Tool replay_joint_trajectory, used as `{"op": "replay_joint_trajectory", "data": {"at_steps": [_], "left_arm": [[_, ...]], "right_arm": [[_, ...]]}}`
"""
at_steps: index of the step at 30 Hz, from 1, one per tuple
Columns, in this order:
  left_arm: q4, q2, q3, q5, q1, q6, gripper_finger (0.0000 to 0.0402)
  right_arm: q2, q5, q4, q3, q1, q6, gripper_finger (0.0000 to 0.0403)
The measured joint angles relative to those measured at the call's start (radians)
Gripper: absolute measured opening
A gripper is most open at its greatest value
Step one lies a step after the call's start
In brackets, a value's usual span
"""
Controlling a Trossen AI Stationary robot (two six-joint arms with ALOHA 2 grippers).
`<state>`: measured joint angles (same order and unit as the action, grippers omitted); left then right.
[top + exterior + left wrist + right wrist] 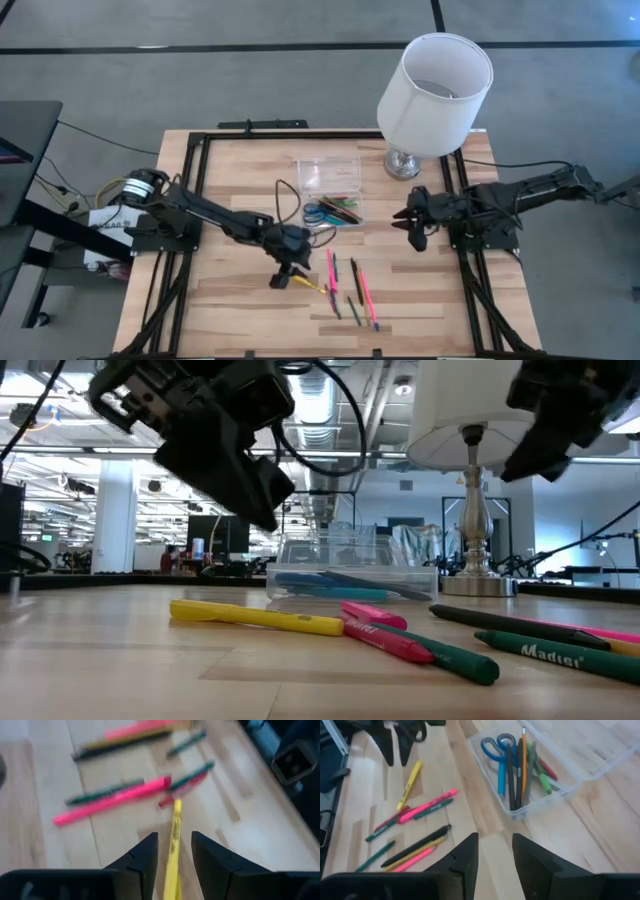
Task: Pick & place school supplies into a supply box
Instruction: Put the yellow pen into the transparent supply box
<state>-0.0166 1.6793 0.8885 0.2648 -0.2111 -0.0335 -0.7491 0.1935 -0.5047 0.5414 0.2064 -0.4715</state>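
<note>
From above, the left gripper [284,277] hangs over the near middle of the table [225,310], its fingers pointing down at the left end of a yellow marker [311,286]. To the right of that marker lie more loose school supplies [350,285]: pink, green and dark pens scattered side by side. The supply box [331,191] sits farther back at the table's centre, its clear lid folded open on the far side, with blue-handled scissors [318,212] and a few pens inside. The right gripper [414,234] waits to the right of the box, above the table, near a white lampshade [436,93] on a chrome base.

From table height, the yellow marker [255,616] lies flat on the wood, and a pink marker [385,638] and a green marker [455,654] lie just to its right. The left arm's dark body looms above on the left, clear of the marker. The supply box [350,575] stands behind the pens.

The left wrist camera shows that arm's own fingers [142,860] spread, with the yellow marker [173,850] running between them and not yet pinched; I cannot tell whether either pad touches it.

The right wrist camera shows its fingers [465,855] spread and holding nothing, above bare wood near the supply box [540,775], where the scissors [496,750] lie beside the stored pens.
</note>
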Motion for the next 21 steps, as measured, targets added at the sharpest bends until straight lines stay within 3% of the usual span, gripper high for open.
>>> {"op": "replay_joint_trajectory", "data": {"at_steps": [10,21], "left_arm": [[0.175,0.162,0.144,-0.113,-0.072,0.067,0.0109],[0.315,0.252,0.241,-0.126,-0.084,0.068,0.0109]], "right_arm": [[0.044,0.023,-0.079,-0.027,0.056,-0.027,0.0111],[0.059,0.02,-0.131,-0.026,0.075,-0.027,0.0111]]}}
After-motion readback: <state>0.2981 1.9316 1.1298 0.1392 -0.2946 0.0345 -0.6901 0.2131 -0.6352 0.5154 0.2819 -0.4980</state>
